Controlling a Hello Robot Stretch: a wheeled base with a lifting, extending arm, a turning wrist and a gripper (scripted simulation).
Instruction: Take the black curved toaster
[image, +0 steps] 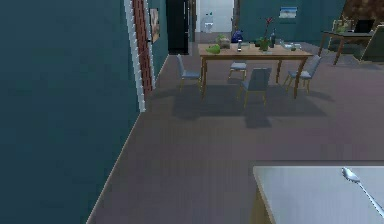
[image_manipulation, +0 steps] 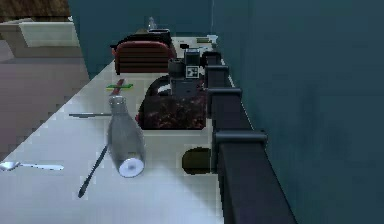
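A black, round-shouldered toaster (image_manipulation: 165, 110) with a mottled dark side stands on the white countertop (image_manipulation: 60, 140) in the arm side view. The dark arm bar (image_manipulation: 235, 125) runs up along the counter's right side. My gripper (image_manipulation: 183, 84) sits at the toaster's far top edge, by two small white marker squares (image_manipulation: 193, 59). With the toaster right behind it on the counter, I cannot tell whether the gripper holds anything. Farther back stands a second dark, curved appliance with reddish edges (image_manipulation: 140, 55).
A pale bottle (image_manipulation: 125, 140), a knife (image_manipulation: 93, 172), a spoon (image_manipulation: 30, 166) and a small green item (image_manipulation: 118, 87) lie on the counter. A teal wall (image_manipulation: 310, 90) flanks the arm. The forward view has open floor (image: 200, 140), a dining table (image: 255, 55) with chairs, and the counter corner (image: 310, 195).
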